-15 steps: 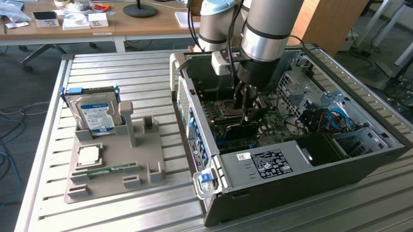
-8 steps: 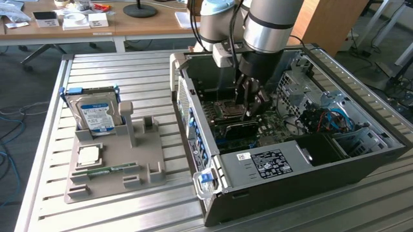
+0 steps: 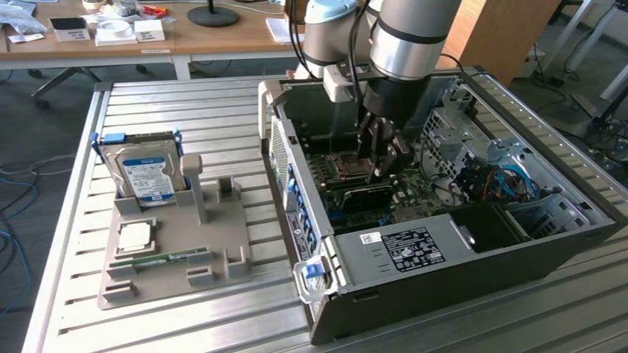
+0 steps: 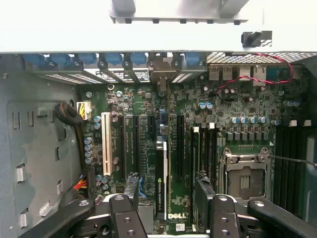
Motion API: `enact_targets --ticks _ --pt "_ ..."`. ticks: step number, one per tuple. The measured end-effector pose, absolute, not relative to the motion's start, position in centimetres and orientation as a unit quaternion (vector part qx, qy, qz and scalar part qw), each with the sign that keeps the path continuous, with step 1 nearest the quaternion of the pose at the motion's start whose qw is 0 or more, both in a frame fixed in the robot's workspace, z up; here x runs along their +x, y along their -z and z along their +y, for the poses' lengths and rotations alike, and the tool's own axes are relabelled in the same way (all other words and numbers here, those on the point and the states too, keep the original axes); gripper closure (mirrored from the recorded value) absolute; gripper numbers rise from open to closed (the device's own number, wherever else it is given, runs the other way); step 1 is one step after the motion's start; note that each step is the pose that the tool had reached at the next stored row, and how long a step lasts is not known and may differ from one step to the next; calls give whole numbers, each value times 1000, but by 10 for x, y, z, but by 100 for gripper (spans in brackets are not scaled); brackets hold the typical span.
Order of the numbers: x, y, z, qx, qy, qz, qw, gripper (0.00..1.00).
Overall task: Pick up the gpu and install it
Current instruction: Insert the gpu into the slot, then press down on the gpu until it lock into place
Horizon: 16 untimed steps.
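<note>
While the gripper [image 4: 166, 206] hangs with jaws spread, the gpu [image 4: 161, 181] stands edge-on between them, seated on the motherboard [image 4: 233, 114].

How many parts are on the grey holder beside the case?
3: hard drive standing at the far end, processor chip flat mid-holder, memory stick lying just in front. Nothing looks hidden.

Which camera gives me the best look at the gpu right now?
The wrist view: the gpu stands edge-on in a motherboard slot, between the open gripper fingers. In the exterior view the gpu is a dark card inside the computer case, partly hidden below the gripper.
</note>
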<state>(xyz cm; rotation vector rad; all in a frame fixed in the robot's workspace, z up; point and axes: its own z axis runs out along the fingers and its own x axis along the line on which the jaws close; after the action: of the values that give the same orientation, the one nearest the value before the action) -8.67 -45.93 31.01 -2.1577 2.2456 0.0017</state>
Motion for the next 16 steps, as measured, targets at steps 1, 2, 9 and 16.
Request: enact_targets --ticks 1,2,9,16 --pt "-87 -310 -459 -693 -1 721 14 42" --pt "-87 -310 -459 -693 -1 721 14 42" --pt "-87 -310 -459 -693 -1 721 14 42" --pt "-87 -310 -459 -693 -1 721 14 44"
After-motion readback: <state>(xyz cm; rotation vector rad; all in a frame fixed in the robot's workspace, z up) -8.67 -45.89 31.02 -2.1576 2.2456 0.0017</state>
